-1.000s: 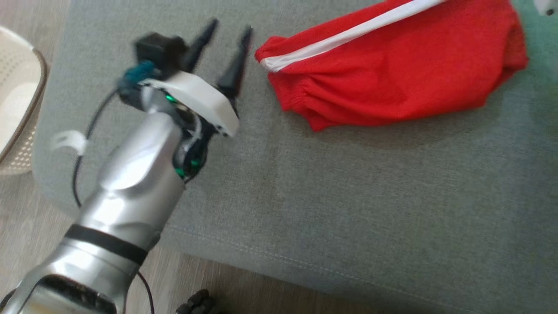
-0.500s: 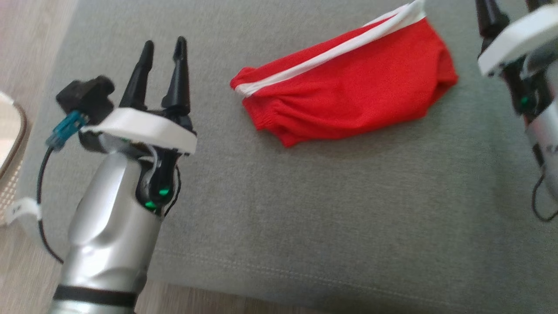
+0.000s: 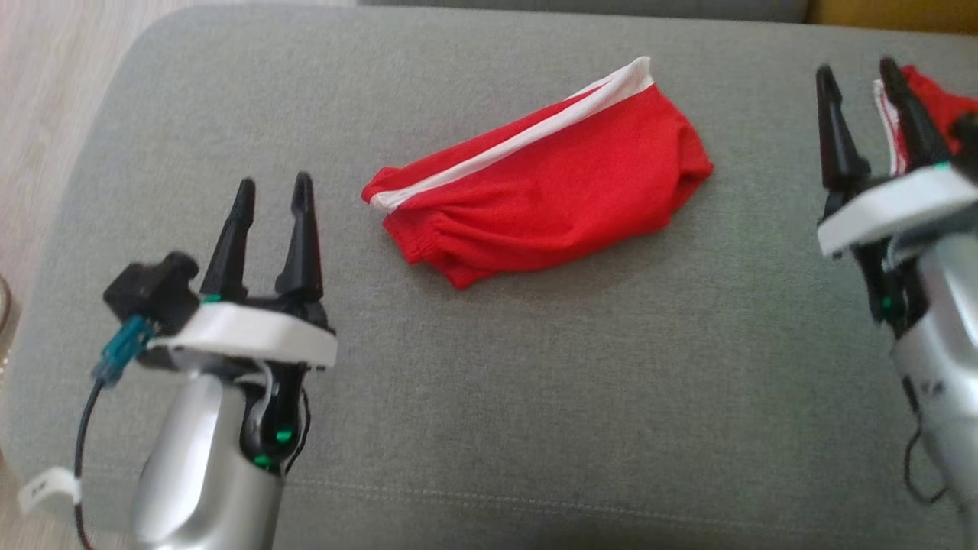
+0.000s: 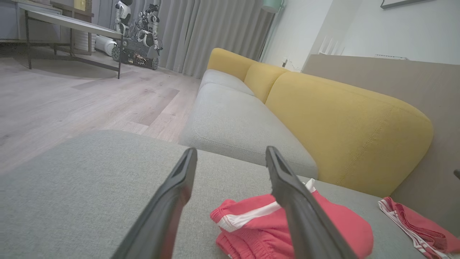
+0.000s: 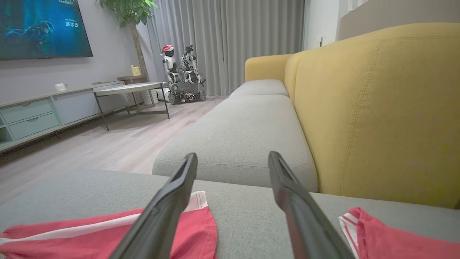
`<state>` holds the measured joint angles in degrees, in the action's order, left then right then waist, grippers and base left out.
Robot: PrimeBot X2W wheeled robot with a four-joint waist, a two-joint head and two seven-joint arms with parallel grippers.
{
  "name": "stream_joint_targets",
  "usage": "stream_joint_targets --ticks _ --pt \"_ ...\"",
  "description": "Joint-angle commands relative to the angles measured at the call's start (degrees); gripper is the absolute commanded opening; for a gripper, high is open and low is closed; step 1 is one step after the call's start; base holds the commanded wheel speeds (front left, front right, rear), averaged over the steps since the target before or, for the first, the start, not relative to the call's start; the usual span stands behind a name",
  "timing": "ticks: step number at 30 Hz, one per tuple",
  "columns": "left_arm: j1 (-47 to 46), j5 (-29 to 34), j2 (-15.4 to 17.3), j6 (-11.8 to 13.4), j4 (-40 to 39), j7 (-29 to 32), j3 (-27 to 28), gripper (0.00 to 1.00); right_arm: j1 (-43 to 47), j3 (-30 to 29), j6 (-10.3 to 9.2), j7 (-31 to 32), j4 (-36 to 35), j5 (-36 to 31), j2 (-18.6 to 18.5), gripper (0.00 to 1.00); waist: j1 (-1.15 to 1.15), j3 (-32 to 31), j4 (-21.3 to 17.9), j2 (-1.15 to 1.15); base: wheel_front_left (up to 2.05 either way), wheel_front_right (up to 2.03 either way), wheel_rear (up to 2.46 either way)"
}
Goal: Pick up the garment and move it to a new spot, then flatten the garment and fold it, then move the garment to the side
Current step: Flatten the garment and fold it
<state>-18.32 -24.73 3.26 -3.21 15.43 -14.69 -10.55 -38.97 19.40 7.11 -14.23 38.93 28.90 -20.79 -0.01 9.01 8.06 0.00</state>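
The garment [image 3: 542,198] is a red piece with a white side stripe, lying bunched and folded over on the grey sofa cushion [image 3: 535,397]. It also lies low in the left wrist view as the garment [image 4: 251,223] and at the lower left of the right wrist view as the garment [image 5: 107,230]. My left gripper [image 3: 275,181] stands open to its lower left, apart from it, with nothing between the fingers. My right gripper [image 3: 856,69] is open at the far right, also empty. Each wrist view has its own open gripper: left [image 4: 230,151], right [image 5: 233,154].
A second red piece with white stripes [image 3: 928,107] lies at the cushion's right end, behind my right fingers. A yellow backrest [image 4: 341,122] runs along the sofa's far side. Wooden floor [image 3: 46,92] lies past the cushion's left edge. A low table [image 5: 125,88] and parked robots [image 5: 183,72] stand far off.
The head camera has swung, so the whole picture shifted. My left gripper, close to the garment's left end before, now stands farther from it. My right gripper has come into view.
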Motion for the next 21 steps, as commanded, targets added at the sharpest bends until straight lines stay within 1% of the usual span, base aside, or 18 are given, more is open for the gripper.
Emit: stream_joint_targets --ticks 1,4,7,12,15,21 --pt "-0.9 0.6 0.7 -0.3 -2.5 -0.3 2.6 1.00 1.2 -0.5 0.37 -0.7 -2.6 -1.5 0.7 1.00 0.01 -0.6 -0.5 0.00 0.00 0.00 0.00" --pt "1.7 1.8 0.1 -0.9 -4.1 -0.3 4.1 1.00 6.9 -5.5 0.37 -0.7 -8.2 -6.4 2.8 1.00 0.01 -1.1 -1.0 0.00 0.00 0.00 0.00" --pt "4.3 2.9 -0.2 -1.3 -5.1 -0.3 5.0 1.00 12.5 -10.1 0.37 -0.7 -13.6 -10.8 5.9 1.00 0.01 -1.6 -1.7 0.00 0.00 0.00 0.00" --pt "7.6 3.1 -0.4 -1.5 -6.2 -0.3 4.2 1.00 19.8 -14.7 0.37 -0.8 -20.9 -17.2 10.7 1.00 0.01 -1.9 -2.5 0.00 0.00 0.00 0.00" --pt "8.9 3.4 -0.4 -1.1 -6.9 -0.3 3.4 1.00 22.6 -16.7 0.37 -0.8 -22.7 -19.2 13.0 1.00 0.01 -2.0 -2.8 0.00 0.00 0.00 0.00" --pt "9.8 2.8 -0.4 -0.8 -7.4 -0.3 2.0 1.00 25.4 -19.2 0.37 -0.7 -23.7 -21.4 15.3 1.00 0.01 -1.7 -2.6 0.00 0.00 0.00 0.00"
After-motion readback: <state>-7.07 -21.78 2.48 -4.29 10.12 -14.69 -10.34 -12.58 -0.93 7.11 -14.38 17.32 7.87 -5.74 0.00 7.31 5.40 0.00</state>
